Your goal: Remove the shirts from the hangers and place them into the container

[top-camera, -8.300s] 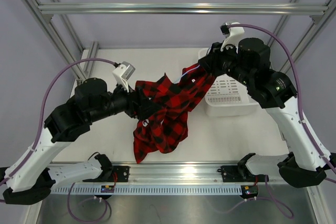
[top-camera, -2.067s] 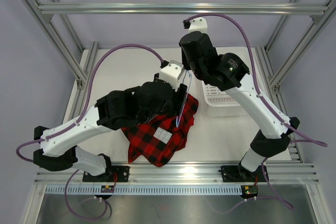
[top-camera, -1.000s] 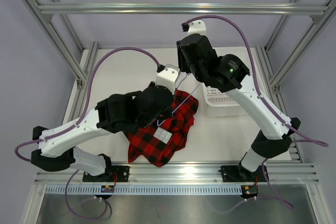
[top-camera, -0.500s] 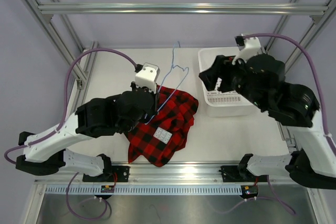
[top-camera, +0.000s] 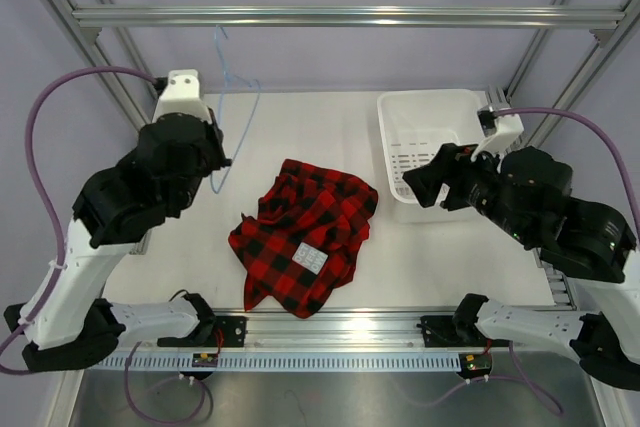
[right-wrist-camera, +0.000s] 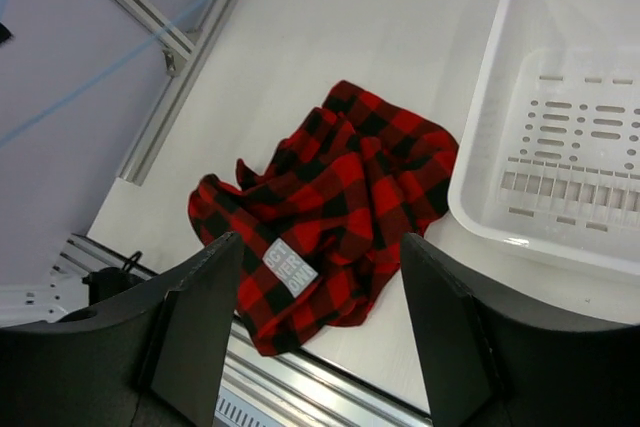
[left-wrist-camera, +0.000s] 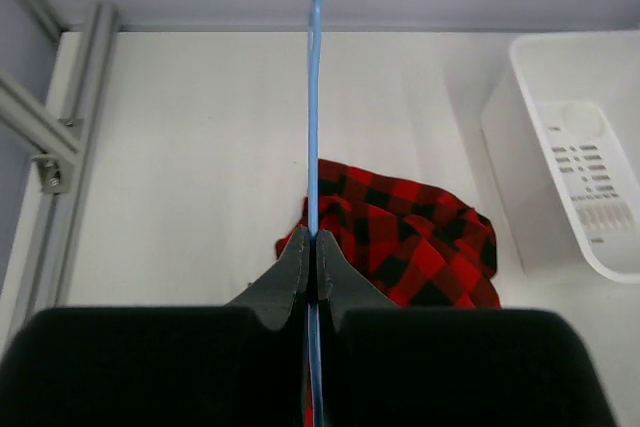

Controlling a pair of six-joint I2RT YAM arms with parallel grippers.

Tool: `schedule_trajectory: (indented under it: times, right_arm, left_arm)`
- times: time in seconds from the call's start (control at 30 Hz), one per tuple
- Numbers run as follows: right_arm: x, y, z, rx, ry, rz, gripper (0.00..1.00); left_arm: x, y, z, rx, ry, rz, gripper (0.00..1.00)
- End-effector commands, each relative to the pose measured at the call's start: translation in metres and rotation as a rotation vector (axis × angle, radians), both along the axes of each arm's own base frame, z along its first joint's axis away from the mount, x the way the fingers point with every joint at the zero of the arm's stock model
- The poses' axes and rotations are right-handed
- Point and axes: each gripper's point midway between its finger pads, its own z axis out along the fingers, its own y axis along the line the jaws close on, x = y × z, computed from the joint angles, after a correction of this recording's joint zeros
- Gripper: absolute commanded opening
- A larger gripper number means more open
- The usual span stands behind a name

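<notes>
Shirt (top-camera: 305, 237), just one, is lying crumpled mid-surface near one white container (top-camera: 430, 97), not in it. Left hand (left-wrist-camera: 312, 247) is pinching the single blue hanger (left-wrist-camera: 314, 97); right hand (right-wrist-camera: 320, 247) is hovering wide open, gripping nothing.

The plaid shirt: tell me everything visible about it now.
The shirt is red-and-black buffalo plaid, soft fabric, crumpled in a heap on the table, with a white label patch facing up. It is free of the hanger and lies close beside the container, outside it. Only the table seems to touch it.
</notes>
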Motion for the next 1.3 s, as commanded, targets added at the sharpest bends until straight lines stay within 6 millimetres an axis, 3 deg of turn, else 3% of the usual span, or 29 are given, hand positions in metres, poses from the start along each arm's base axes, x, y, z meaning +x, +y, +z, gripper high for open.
schedule_trajectory:
  times: [0.0, 0.2, 0.37, 0.67, 1.07, 1.27]
  right_arm:
    - [0.0, 0.007, -0.008, -0.012, 0.001, 0.025, 0.73]
    - [-0.003, 0.005, -0.01, -0.005, -0.003, 0.032, 0.73]
    - [-0.005, -0.001, -0.013, -0.008, -0.006, 0.023, 0.73]
    - [-0.009, -0.014, -0.015, -0.012, -0.022, 0.002, 0.73]
    - [-0.007, -0.016, -0.021, -0.04, -0.021, -0.007, 0.73]
    - [-0.006, -0.014, -0.023, -0.041, -0.018, -0.006, 0.73]
  left_arm:
    - [0.002, 0.024, 0.04, -0.061, -0.093, -0.038, 0.0]
    - [0.009, 0.029, 0.065, -0.027, -0.17, -0.11, 0.0]
    - [0.015, 0.024, 0.069, -0.016, -0.191, -0.13, 0.0]
    - [0.046, 0.009, 0.053, -0.013, -0.157, -0.145, 0.0]
    - [0.078, 0.008, 0.041, -0.025, -0.146, -0.144, 0.0]
    - [0.091, 0.011, 0.023, -0.015, -0.103, -0.131, 0.0]
